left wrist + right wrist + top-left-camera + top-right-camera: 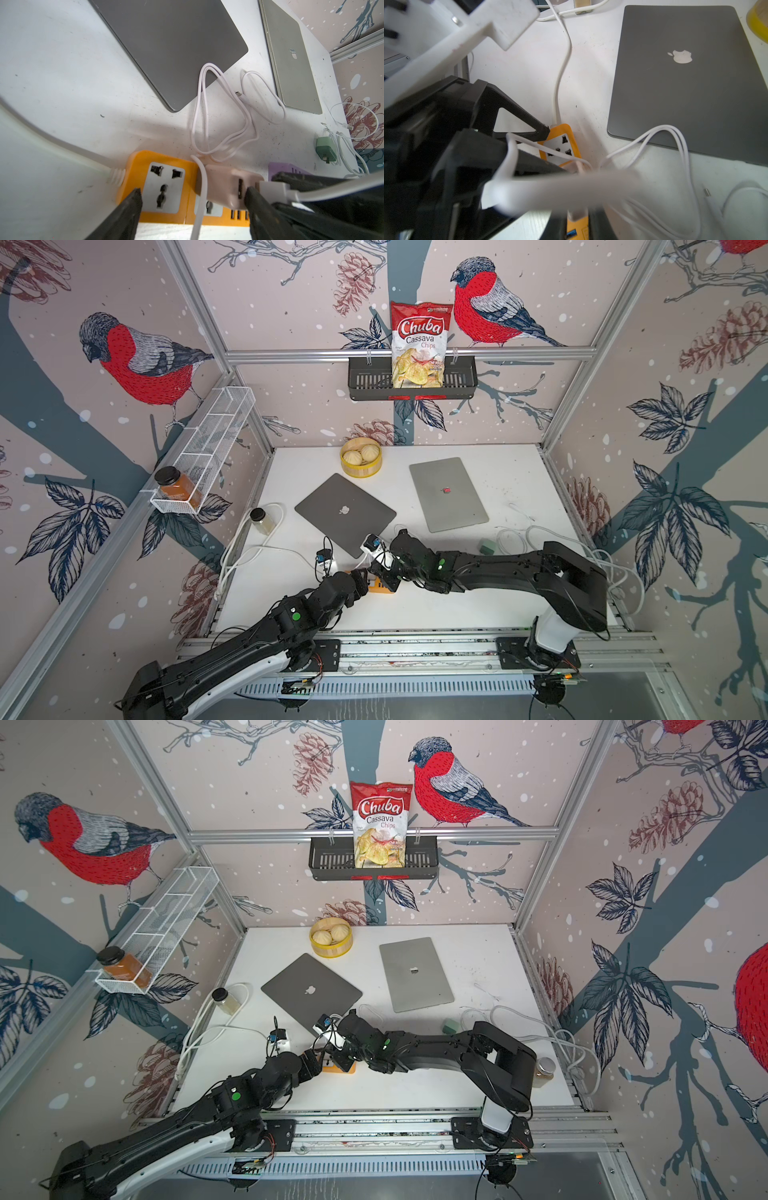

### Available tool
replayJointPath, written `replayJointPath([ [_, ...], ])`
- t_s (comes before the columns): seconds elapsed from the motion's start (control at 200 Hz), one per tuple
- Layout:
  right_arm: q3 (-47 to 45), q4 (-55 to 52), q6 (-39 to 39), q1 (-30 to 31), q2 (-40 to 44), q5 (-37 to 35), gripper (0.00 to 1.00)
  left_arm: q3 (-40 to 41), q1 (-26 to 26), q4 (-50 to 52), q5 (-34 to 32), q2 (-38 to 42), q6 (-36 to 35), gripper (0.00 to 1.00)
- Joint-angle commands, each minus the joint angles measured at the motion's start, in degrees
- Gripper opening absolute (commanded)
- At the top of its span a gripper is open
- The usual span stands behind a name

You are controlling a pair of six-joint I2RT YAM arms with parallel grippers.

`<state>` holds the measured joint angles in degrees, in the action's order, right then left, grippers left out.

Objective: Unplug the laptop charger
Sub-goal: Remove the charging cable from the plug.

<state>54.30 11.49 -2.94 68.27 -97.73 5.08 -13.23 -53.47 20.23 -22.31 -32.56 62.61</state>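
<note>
left gripper [193,190]: spread wide, one finger over the end socket of the orange power strip [137,164], the other against the charger's side.
right gripper [578,212]: fingers close together on either side of a pale piece at the charger; too blurred to tell whether they pinch it.
laptop charger [228,187]: pale pink brick seated in the power strip, between the two grippers.
charger cable [199,108]: white, looped over the near corner of the dark laptop [345,512]; its metal tip lies on the table [519,472] between the two laptops, touching neither.
writing: "chuba cassava chips" on the bag [419,344] in the black basket [365,381]; apple logos on both lids.
edges and room: the strip sits near the table's front edge, with bare surface in front of it.
in the way: purple adapter [291,169] just beside the right gripper; green adapter [486,546] and loose white cables [540,539] to the right.
further off: silver laptop [448,493], bun steamer [360,458], jar [262,520].
</note>
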Motion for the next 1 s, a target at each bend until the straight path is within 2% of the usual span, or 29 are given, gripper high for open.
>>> replayJointPath([
  [0.0, 0.1, -0.4, 0.7, 0.4, 0.1, 0.2, 0.14, 0.6, 0.2, 3.2, 0.9, -0.4, -0.5, 0.78],
  [0.991, 0.3, 1.5, -0.3, 0.4, 1.1, -0.8, 0.13, 3.5, 0.4, 3.9, 2.2, -1.0, 0.4, 0.77],
])
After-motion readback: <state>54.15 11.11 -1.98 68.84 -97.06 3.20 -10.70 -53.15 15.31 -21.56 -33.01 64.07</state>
